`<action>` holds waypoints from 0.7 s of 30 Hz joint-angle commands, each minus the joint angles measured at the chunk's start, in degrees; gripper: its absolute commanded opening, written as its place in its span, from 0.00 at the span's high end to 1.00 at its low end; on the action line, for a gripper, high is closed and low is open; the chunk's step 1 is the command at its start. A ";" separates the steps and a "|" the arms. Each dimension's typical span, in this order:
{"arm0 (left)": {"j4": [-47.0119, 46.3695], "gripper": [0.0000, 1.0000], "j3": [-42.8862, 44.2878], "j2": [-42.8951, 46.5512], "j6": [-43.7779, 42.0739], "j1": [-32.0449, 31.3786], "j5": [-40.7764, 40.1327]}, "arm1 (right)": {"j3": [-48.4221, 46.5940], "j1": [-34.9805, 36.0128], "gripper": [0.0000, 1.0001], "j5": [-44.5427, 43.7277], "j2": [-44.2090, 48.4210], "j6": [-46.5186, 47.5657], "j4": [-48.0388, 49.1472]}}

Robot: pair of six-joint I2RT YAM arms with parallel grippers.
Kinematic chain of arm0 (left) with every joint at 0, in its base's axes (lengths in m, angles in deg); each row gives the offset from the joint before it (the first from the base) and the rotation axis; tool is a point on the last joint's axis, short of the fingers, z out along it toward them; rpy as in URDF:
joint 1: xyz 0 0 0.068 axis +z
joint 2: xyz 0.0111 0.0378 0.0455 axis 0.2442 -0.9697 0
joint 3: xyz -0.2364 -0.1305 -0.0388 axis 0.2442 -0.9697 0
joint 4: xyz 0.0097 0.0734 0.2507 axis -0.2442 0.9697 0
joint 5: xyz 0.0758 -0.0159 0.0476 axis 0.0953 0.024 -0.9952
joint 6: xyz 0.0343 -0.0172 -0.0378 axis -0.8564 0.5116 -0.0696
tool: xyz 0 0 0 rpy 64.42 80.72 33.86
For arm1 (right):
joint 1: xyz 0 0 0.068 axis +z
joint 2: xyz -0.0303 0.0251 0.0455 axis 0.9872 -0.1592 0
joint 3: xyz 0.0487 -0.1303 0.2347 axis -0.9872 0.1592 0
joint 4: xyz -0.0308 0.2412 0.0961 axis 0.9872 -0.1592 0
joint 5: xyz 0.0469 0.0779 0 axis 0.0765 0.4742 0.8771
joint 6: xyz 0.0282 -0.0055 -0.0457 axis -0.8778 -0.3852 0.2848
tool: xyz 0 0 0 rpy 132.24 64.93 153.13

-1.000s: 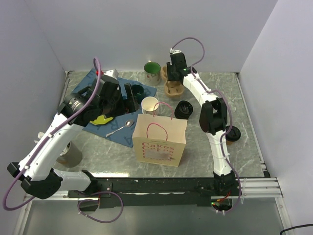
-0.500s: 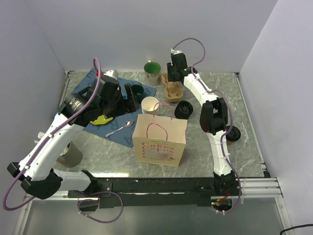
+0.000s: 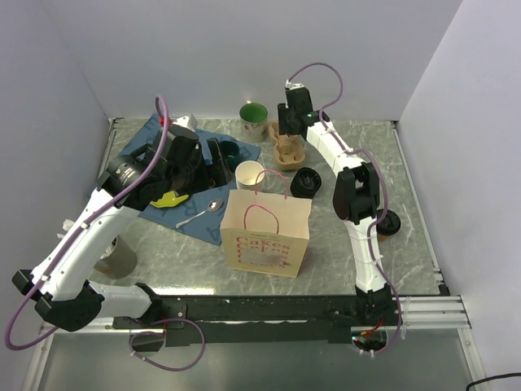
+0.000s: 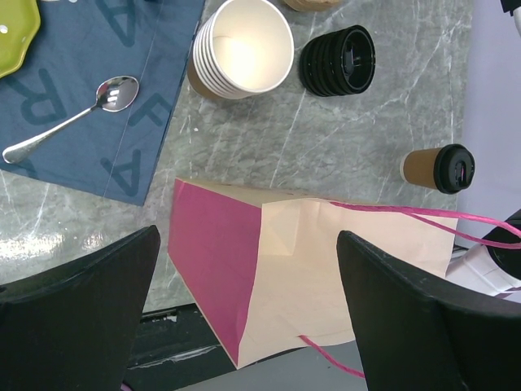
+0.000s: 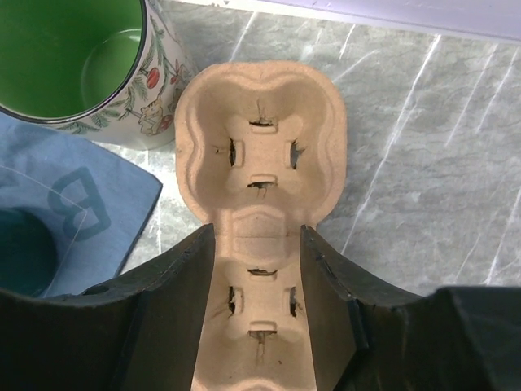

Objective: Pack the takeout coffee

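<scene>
- The takeout coffee (image 3: 389, 221) stands upright to the right of the paper bag (image 3: 266, 232), apart from it.
- The left gripper (image 4: 248, 240) hangs behind-left of the bag, its jaws spread wide and holding nothing.
- The right gripper (image 5: 256, 236), behind the bag, straddles the cup carrier (image 5: 260, 138); I cannot tell if it pinches.

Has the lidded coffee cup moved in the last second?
No. The coffee sits in the same spot, right of the bag.

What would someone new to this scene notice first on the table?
The cream and pink paper bag stands at the table's front middle. Behind it, the right gripper straddles a pulp cup carrier beside the green mug. The takeout coffee stands alone at the right, not yet packed.
</scene>
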 commanded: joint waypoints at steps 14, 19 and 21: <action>0.05 0.03 0.88 0.66 -1.63 -0.13 -0.64 | -2.05 -0.17 0.41 -1.54 -4.18 -4.07 -1.07; 0.05 0.03 0.79 0.48 -1.98 -0.13 -0.81 | -1.52 -0.17 0.41 -0.75 -4.62 -4.16 -0.72; 0.31 0.03 0.87 0.31 -2.07 -0.13 -0.90 | -1.79 -0.17 0.41 -0.66 -5.06 -4.16 -0.72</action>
